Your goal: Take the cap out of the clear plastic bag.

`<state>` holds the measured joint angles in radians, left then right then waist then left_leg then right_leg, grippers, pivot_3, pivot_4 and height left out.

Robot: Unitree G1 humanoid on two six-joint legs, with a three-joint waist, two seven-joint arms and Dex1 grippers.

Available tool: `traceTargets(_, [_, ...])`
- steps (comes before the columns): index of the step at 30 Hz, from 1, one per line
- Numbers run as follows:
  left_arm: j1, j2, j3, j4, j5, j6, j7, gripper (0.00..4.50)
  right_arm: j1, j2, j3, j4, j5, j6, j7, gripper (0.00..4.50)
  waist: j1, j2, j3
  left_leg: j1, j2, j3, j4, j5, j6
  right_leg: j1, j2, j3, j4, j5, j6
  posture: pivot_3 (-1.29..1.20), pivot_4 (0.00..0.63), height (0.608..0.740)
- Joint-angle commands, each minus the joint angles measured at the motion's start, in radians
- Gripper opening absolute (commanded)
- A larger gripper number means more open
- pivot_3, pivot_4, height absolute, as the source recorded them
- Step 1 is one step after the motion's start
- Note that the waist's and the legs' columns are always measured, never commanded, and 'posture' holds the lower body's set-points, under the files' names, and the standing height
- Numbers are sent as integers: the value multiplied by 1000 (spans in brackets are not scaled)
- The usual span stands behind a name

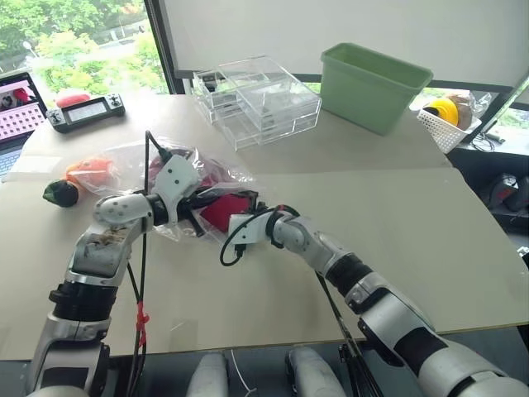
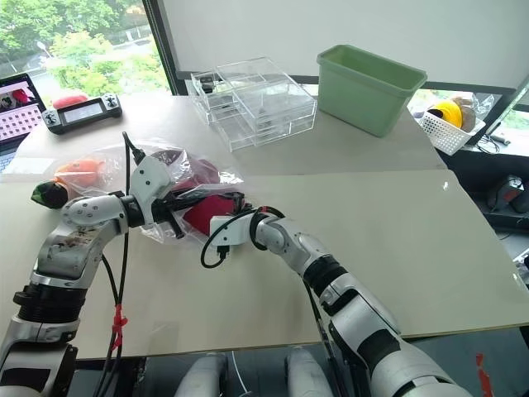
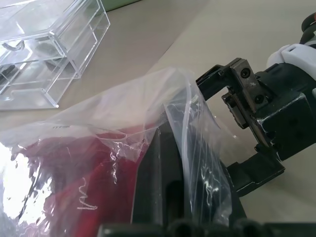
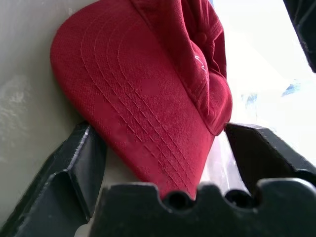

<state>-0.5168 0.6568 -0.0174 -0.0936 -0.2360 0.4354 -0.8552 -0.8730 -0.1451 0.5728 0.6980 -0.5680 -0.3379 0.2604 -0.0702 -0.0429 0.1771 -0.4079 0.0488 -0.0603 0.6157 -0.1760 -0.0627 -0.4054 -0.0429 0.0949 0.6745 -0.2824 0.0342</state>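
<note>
Head view: the clear plastic bag (image 1: 186, 178) is being pinched at its rim and held up off the table (image 1: 397, 223) by the left gripper (image 1: 201, 217). The film's probably slippery and floppy.

Right wrist view: the cap (image 4: 148, 94) is being straddled by the spread-open right gripper (image 4: 163, 163), brim between the fingers. The stiff brim is probably the best hold.

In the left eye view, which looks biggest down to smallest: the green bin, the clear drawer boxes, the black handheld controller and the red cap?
1. clear drawer boxes
2. green bin
3. black handheld controller

The red cap sits partly hidden by the grippers, inside the clear plastic bag, so its rank is unsure.
</note>
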Motion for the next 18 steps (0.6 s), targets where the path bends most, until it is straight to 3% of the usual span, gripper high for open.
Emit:
traceTargets(1, [-7, 9, 12, -40, -10, -3, -1, 0, 0, 6, -16, -26, 11, -24, 2, 2811, 0, 0, 0, 0, 0, 0, 0, 0, 0, 0, 0, 0, 0, 0, 0, 0, 150, 735])
traceTargets(9, [-8, 9, 7, -43, -6, -1, -1, 0, 28, 2, -13, -60, 11, -26, 19, 60, -1, 0, 0, 1, 0, 0, 0, 0, 0, 0, 0, 0, 0, 0, 0, 0, 150, 735])
traceTargets(18, [-14, 5, 2, -42, -2, 0, 2, 0, 52, -27, -26, -105, -1, -11, 18, 60, 0, 0, 0, 2, 0, 0, 0, 0, 0, 1, 0, 0, 0, 0, 0, 0, 150, 735])
